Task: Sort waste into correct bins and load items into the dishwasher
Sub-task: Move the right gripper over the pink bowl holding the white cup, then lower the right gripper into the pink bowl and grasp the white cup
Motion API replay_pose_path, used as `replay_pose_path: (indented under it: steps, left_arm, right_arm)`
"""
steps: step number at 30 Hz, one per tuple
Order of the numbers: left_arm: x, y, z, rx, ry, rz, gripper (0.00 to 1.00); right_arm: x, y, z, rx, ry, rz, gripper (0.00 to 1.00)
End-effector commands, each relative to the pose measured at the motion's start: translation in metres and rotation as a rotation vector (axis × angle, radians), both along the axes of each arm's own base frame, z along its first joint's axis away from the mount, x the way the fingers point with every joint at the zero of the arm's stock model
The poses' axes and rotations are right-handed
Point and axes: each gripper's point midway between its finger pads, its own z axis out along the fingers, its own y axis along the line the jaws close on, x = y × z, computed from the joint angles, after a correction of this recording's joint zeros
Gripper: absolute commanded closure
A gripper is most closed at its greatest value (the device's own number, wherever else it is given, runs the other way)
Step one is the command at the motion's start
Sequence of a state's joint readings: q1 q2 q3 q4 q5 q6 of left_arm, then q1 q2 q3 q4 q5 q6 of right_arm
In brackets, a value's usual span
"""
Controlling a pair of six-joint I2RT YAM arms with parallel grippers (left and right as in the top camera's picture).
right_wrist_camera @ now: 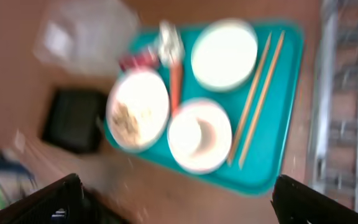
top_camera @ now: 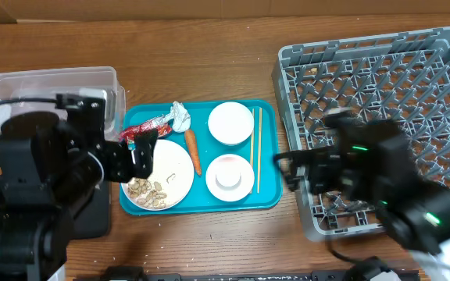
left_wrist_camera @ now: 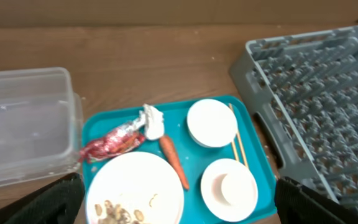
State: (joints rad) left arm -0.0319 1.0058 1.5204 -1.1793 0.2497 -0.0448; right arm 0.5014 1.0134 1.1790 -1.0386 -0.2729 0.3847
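Observation:
On the teal tray (top_camera: 268,199) lie a red wrapper (top_camera: 151,129), a white tissue (top_camera: 180,115), a carrot (top_camera: 194,151), a plate (top_camera: 170,168) with peanut shells (top_camera: 148,191), a bowl (top_camera: 230,122) and a second bowl holding a cup (top_camera: 230,175). My left gripper (top_camera: 137,154) is open above the plate's left edge; in its wrist view (left_wrist_camera: 179,208) the plate (left_wrist_camera: 135,186), wrapper (left_wrist_camera: 114,142) and carrot (left_wrist_camera: 174,162) lie below. My right gripper (top_camera: 294,172) is open and empty between tray and grey rack (top_camera: 381,78); its blurred view (right_wrist_camera: 179,202) shows the tray's dishes.
Wooden chopsticks (top_camera: 255,148) lie along the tray's right side. The clear tub (top_camera: 53,90) stands at the back left. The black tray (top_camera: 96,215) is mostly hidden under my left arm and shows in the right wrist view (right_wrist_camera: 73,121).

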Motion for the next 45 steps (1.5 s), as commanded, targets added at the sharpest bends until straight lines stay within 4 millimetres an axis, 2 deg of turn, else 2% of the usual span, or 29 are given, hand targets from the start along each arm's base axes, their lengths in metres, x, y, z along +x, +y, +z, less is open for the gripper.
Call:
replay_pose_path:
  steps: [1,6,8,13,16,20,23,30,37,42,45]
  left_arm:
    - [-0.001,0.016,0.025,0.068,-0.080,0.063,0.00]
    - [0.001,0.025,0.029,0.098,-0.102,0.108,0.00]
    - [0.000,0.026,0.027,0.102,-0.095,0.113,0.00]
    - [-0.004,0.028,0.020,0.111,-0.062,0.119,0.00]
    - [-0.005,0.028,0.019,0.111,-0.057,0.119,0.00]
    - [-0.005,0.028,0.019,0.109,-0.057,0.117,0.00]
    - [-0.005,0.028,0.019,0.109,-0.057,0.117,0.00]
    - [-0.005,0.028,0.019,0.110,-0.057,0.117,0.00]
    - [-0.005,0.028,0.019,0.110,-0.057,0.117,0.00]
    - [-0.005,0.028,0.019,0.110,-0.057,0.117,0.00]
    - [-0.005,0.028,0.019,0.110,-0.057,0.117,0.00]
  right_arm:
    - [0.004,0.024,-0.032,-0.138,0.046,0.046,0.00]
    - [0.003,0.086,-0.055,-0.060,0.124,0.217,0.00]
    - [0.004,0.098,-0.074,-0.108,0.137,0.235,0.00]
    - [0.017,0.095,-0.133,-0.350,0.169,0.071,0.00]
    - [0.017,0.101,-0.157,-0.394,0.201,0.083,0.03]
    - [0.022,0.107,-0.175,-0.414,0.218,0.085,0.10]
    - [0.027,0.106,-0.182,-0.435,0.207,0.070,0.17]
    - [0.035,0.106,-0.182,-0.445,0.171,0.053,0.20]
    - [0.019,0.115,-0.198,-0.477,0.208,0.104,0.20]
    - [0.032,0.106,-0.191,-0.519,0.141,0.056,0.33]
    - [0.038,0.106,-0.172,-0.499,0.119,0.040,0.41]
